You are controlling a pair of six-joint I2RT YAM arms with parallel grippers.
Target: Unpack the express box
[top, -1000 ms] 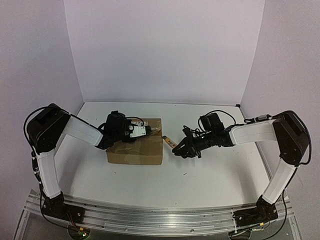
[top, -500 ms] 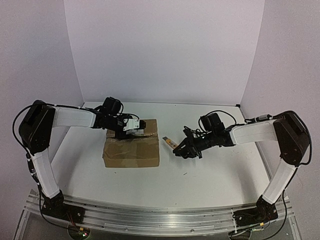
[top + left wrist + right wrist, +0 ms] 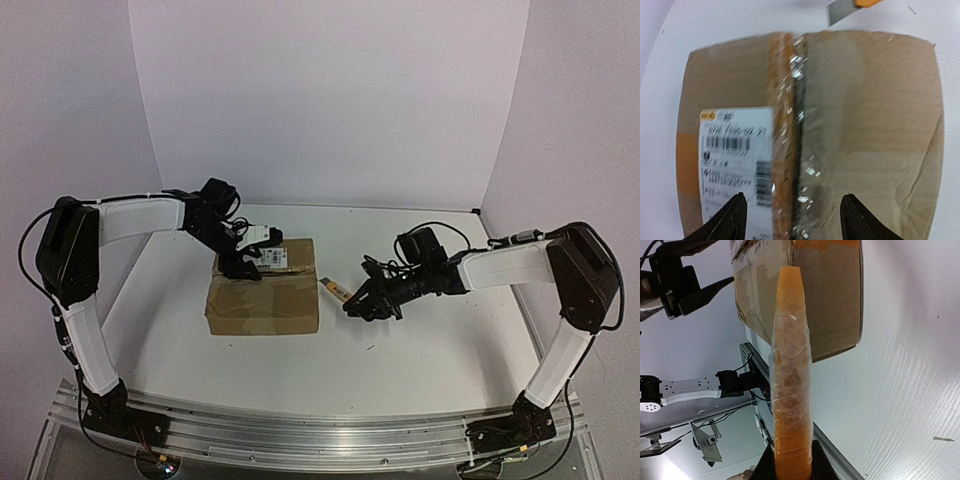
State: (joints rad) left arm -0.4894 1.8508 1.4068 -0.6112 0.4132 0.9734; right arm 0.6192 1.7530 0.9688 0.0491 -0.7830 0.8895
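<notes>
The express box (image 3: 262, 295), a flat brown carton with a white label (image 3: 735, 160) and orange and clear tape along its seam (image 3: 790, 115), lies left of centre on the white table. My left gripper (image 3: 240, 262) hovers over the left part of the box. In the left wrist view it (image 3: 794, 196) is open, its fingers straddling the taped seam and holding nothing. My right gripper (image 3: 358, 303) is shut on an orange utility knife (image 3: 790, 365) wrapped in clear film. The knife (image 3: 335, 290) points at the box's right side (image 3: 830, 290), and its blade tip (image 3: 840, 11) shows beyond the box.
White walls close in the table at the back and on both sides. An aluminium rail (image 3: 320, 430) runs along the near edge with both arm bases. Black cables (image 3: 440, 235) loop over the right wrist.
My left gripper has opened, risen a little and drawn back left along the seam. The box has shifted slightly left. The knife has edged a little toward the box.
</notes>
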